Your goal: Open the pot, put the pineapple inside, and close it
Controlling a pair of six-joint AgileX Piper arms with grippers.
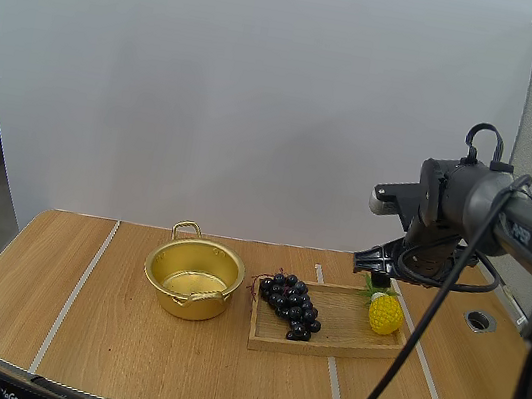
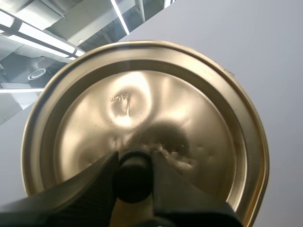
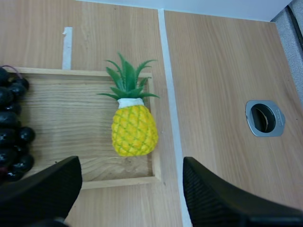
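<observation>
Your right gripper (image 3: pixel 130 165) hangs with its fingers wide apart. The pineapple (image 3: pixel 134 130) lies directly beneath, between them, in the corner of the wooden tray (image 3: pixel 57 72). It looks like a light, rigid toy with bumpy skin, so pinch across the yellow body, not the thin leaves. Your left gripper (image 2: pixel 134 158) is clamped on the lid (image 2: pixel 142 104) by its knob (image 2: pixel 134 182). The lid's stamped mark is unreadable.

- High view: bright, even, soft light from overhead; table (image 1: pixel 76 311) evenly lit, no hard shadows.
- Pot (image 1: pixel 193 279): pale glare on the inner floor, short soft shadow at the base.
- Tray (image 1: pixel 342 325): faint shadow along the near edge; grapes (image 1: pixel 290 305) go near black, tiny highlights only.
- Lid (image 2: pixel 142 109), left wrist view: broad warm glare near centre, dark reflection by the knob.
- Pineapple (image 3: pixel 134 130): evenly lit, faint soft shadow on tray.
</observation>
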